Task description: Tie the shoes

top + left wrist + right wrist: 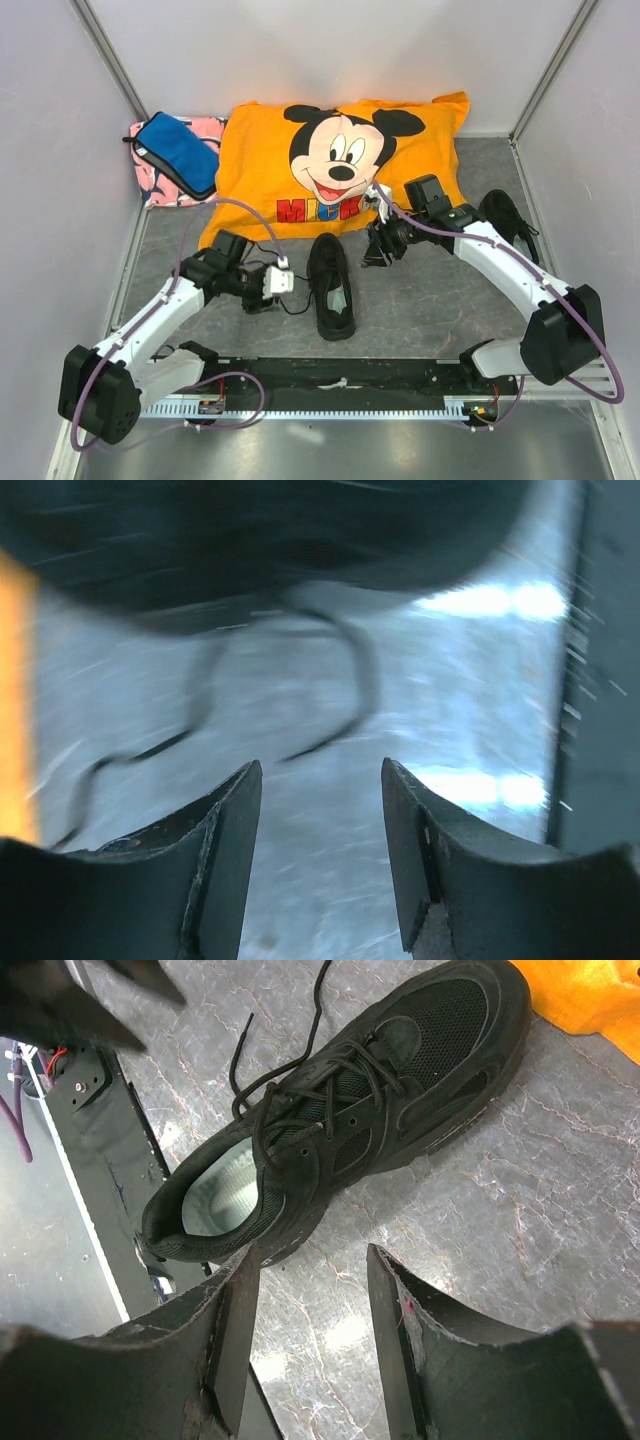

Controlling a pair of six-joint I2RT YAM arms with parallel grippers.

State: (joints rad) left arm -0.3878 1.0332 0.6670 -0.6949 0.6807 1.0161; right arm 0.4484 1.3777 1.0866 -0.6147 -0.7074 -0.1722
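**Top external view.** One black shoe (pixel 331 287) is laid on the grey table (pixel 430 310) between the two arms, toe toward the orange pillow (pixel 260 160). The second shoe (pixel 508 222) is seen at the right, partly hidden by the right arm. The left gripper (pixel 275 285) is placed just left of the central shoe. The right gripper (pixel 379 255) is placed near that shoe's toe, at the pillow's front edge. A blue pouch (pixel 178 152) is laid on a pink cloth (pixel 160 185) at the far left.

**Left wrist view (blurred).** The fingers (pixel 225 860) are held apart and nothing is gripped. Loose laces (pixel 360 670) are seen on the table ahead, below the shoe's dark side.

**Right wrist view.** The fingers (pixel 400 1350) are spread and empty above the table. The shoe is shown with its laces untied, their ends trailing away, and its greyish insole (pixel 225 1190) exposed.
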